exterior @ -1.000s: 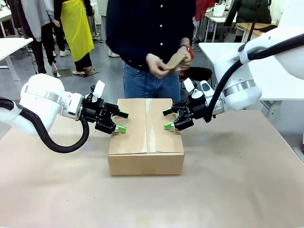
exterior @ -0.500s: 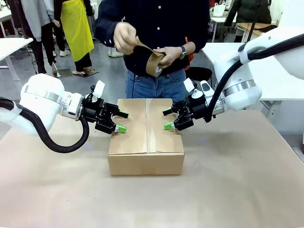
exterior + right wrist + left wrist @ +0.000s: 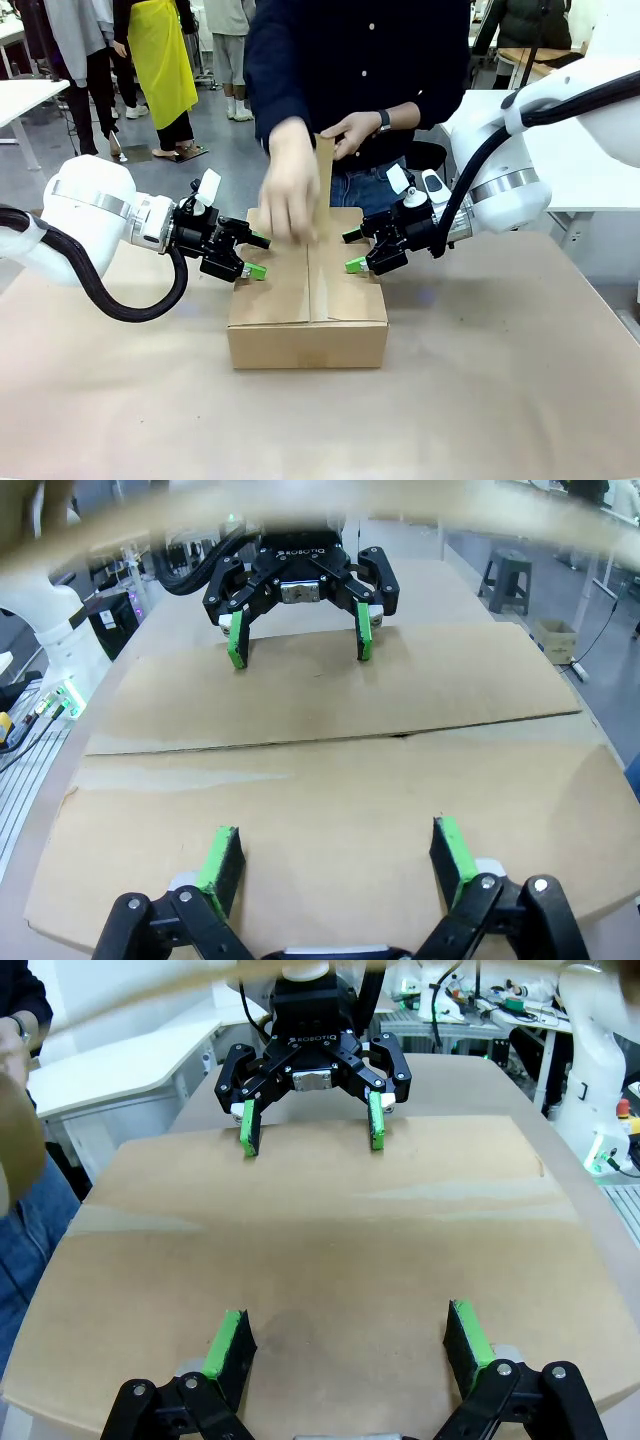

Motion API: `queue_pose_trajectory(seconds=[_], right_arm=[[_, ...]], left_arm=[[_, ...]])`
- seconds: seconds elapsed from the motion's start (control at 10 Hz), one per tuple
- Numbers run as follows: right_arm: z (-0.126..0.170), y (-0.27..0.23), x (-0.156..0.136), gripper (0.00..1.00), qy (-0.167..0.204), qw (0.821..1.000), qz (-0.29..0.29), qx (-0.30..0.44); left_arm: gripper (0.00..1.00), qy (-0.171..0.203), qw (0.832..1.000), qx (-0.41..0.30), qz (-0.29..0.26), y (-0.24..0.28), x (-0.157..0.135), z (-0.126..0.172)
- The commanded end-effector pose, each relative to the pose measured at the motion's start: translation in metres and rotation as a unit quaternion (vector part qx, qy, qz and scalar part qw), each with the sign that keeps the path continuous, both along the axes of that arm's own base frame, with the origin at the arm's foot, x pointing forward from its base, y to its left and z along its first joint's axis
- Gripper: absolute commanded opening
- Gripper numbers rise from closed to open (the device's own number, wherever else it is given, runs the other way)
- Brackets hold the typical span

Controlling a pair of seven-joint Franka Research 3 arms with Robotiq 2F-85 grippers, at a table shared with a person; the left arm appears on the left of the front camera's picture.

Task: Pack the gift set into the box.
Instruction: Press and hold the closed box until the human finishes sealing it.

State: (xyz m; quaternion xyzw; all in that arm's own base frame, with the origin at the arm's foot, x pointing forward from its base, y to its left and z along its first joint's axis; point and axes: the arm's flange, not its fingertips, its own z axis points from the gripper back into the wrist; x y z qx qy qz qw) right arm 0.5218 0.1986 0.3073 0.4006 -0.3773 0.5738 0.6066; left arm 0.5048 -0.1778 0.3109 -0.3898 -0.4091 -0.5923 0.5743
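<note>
Currently at the sealing step, judging by the layout: the box (image 3: pixel 307 290) sits on the desk (image 3: pixel 500 400) with its top flaps folded shut, so the gift set is presumably inside, not visible.

Left gripper (image 3: pixel 252 256) is released, jaws spread, pads resting on or just above the flap at its own edge of the box. In its wrist view the cardboard runs straight ahead from its fingertips (image 3: pixel 228 1345) to the other gripper facing it.

Right gripper (image 3: pixel 352 251) likewise released, jaws spread, pads at the opposite edge of the lid. Can't tell whether either is pressing or just hovering.

Between the grippers, over the centre seam (image 3: pixel 330 742), the person's hand (image 3: pixel 290 190) comes down toward the lid pulling a strip of brown tape (image 3: pixel 324 170); hand is motion-blurred. Beyond it, the other hand (image 3: pixel 355 133) holds the strip's upper end.

Next move, my read: both grippers hold the flaps flat and stay clear of the seam while the tape goes down.
</note>
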Motion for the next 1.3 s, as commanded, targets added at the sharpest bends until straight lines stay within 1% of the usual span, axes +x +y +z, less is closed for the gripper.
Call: queue_pose_trajectory(seconds=[0.0,1.2], right_arm=[[-0.0012,0.0005,-0.0003,1.0,0.0,1.0,-0.001,-0.003],[-0.0012,0.0005,-0.0003,1.0,0.0,1.0,-0.001,-0.003]], left_arm=[[1.0,-0.003,1.0,0.001,-0.002,0.0001,-0.0008,-0.0011],[1.0,-0.003,1.0,0.001,-0.002,0.0001,-0.0008,-0.0011]])
